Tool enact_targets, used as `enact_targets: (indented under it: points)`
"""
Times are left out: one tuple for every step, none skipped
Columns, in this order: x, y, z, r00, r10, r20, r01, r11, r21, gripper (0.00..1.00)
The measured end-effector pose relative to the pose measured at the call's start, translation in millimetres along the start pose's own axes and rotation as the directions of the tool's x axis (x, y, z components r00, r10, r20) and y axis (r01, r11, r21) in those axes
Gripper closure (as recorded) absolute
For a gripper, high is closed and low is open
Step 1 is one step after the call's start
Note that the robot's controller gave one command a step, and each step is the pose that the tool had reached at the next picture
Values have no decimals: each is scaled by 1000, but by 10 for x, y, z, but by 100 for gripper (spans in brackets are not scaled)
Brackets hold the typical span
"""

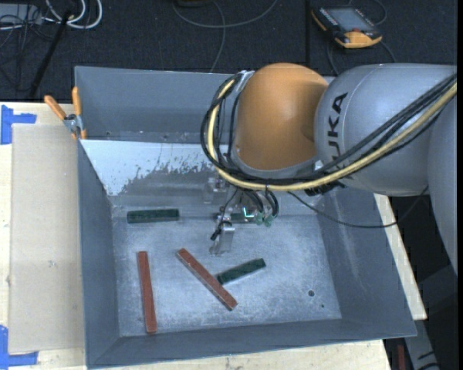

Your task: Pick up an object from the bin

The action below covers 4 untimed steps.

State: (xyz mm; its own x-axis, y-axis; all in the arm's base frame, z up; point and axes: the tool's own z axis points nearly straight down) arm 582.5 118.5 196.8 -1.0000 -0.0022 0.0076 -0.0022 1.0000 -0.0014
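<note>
Camera view: "KUKA"-lettered arm; end effector near brown strip, grip state indiscernible

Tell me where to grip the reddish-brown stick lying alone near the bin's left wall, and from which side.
Take the reddish-brown stick at its middle, from straight above, closing across its narrow width. It lies flat on the bin floor, long and thin, with bare floor along both long edges, so nothing crowds it there.
</note>
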Motion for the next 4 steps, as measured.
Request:
enact_targets:
  points:
    - [539,-77,1311,977,215,-1,-215,977,1,0]
    - [537,-83,1314,976,218,6,-218,976,-3,0]
    - [534,-90,1316,975,224,6,-224,975,-3,0]
    - [533,-96,1317,973,231,6,-231,973,-4,0]
